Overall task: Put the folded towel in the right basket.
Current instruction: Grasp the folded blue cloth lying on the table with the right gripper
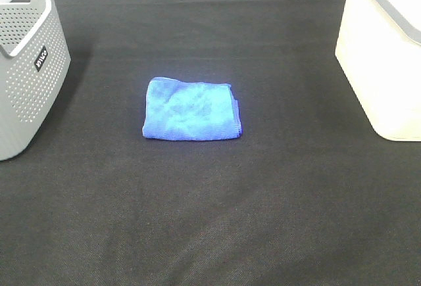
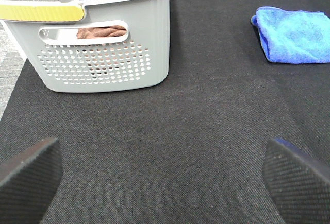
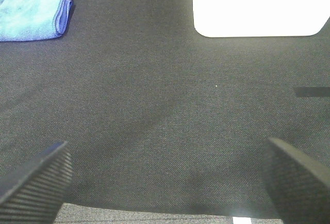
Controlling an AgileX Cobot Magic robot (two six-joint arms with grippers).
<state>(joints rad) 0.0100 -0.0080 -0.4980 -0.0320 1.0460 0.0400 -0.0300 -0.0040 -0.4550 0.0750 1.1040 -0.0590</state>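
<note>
A folded blue towel [image 1: 191,110] lies flat on the black cloth near the table's middle. It also shows in the left wrist view [image 2: 294,34] and in the right wrist view [image 3: 33,10]. The white right basket [image 1: 385,52] stands at the right edge; in the right wrist view [image 3: 258,5] it is a bright white block. Neither gripper shows in the exterior high view. My left gripper [image 2: 165,183] is open and empty, well short of the towel. My right gripper [image 3: 167,183] is open and empty, near the table's front edge.
A grey perforated basket [image 1: 26,69] stands at the left edge; in the left wrist view [image 2: 98,33] it holds brown and grey cloths. A strip of dark tape [image 3: 312,91] lies on the cloth near the white basket.
</note>
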